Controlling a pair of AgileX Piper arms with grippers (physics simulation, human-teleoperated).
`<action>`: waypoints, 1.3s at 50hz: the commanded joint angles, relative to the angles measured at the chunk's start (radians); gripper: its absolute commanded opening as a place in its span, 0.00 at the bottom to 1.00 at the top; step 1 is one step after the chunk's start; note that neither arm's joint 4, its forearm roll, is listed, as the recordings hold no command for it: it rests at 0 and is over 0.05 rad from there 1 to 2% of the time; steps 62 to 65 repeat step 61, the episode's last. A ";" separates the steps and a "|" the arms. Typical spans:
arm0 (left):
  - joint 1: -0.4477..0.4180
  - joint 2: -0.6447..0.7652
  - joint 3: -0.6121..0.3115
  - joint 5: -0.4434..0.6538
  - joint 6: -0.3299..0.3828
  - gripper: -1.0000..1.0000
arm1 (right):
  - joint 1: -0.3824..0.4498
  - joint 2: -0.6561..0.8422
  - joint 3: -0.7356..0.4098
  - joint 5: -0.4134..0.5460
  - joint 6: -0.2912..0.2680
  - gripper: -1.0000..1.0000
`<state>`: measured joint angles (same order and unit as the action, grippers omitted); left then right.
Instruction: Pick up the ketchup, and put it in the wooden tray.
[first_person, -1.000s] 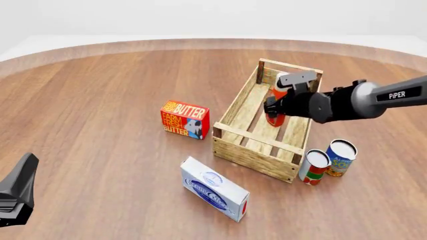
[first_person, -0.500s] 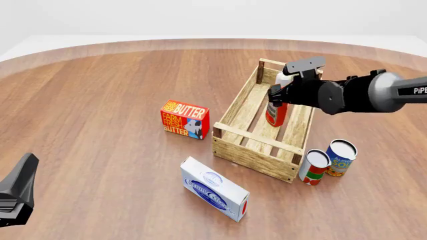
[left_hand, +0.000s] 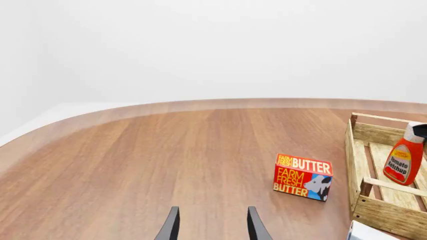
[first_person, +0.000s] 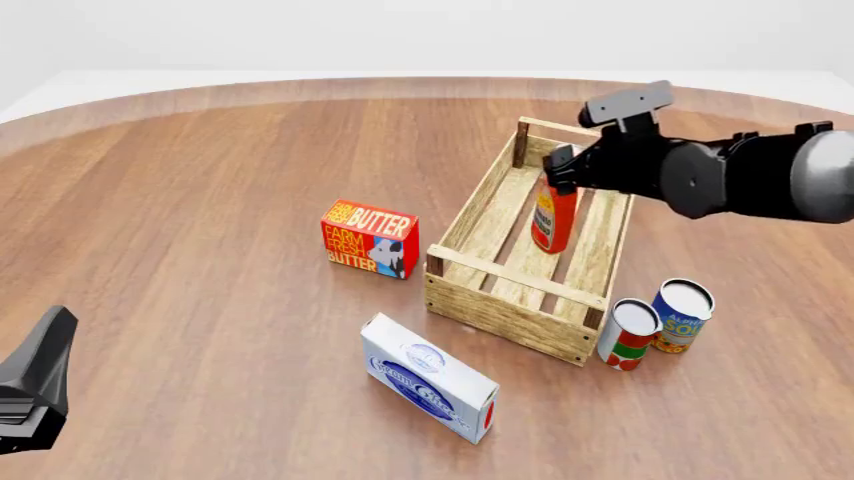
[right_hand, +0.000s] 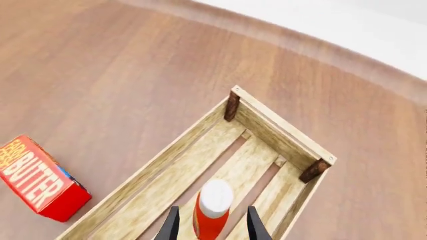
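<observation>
**Ketchup standing in the tray, right pincer apart above it**

The round wooden surface (first_person: 200, 170) carries everything. The tray (first_person: 461, 225) is the landmark: a long slatted crate with corner posts. The right arm reaches in over the tray's far end. The butter box (first_person: 370, 238) stands just left of the tray, a white carton (first_person: 430, 378) lies in front of it, and two cans (first_person: 654, 322) stand at its near right corner.

The ketchup (first_person: 554, 215) stands upright on the slats inside the tray's far half, its white cap up. The right pincer (right_hand: 209, 227) hangs over the cap with its fingers apart and, by the wrist view, clear of the bottle. The left pincer (left_hand: 211, 227) hovers well left of the tray, also apart, holding nothing.

The bottle looks light, stiff and smooth-sided, tall and narrow, so likely to tip if nudged. Best hold: the red body below the cap, not the tapering cap.
</observation>
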<state>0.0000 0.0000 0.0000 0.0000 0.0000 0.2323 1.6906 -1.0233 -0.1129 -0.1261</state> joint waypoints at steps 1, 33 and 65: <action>0.000 0.000 0.000 0.000 0.000 1.00 | 0.013 -0.073 0.071 -0.020 0.009 1.00; 0.000 0.000 0.000 0.000 0.000 1.00 | 0.011 -0.455 0.581 -0.243 0.063 1.00; 0.000 0.000 0.000 0.000 0.000 1.00 | -0.068 -1.145 1.004 0.003 0.118 1.00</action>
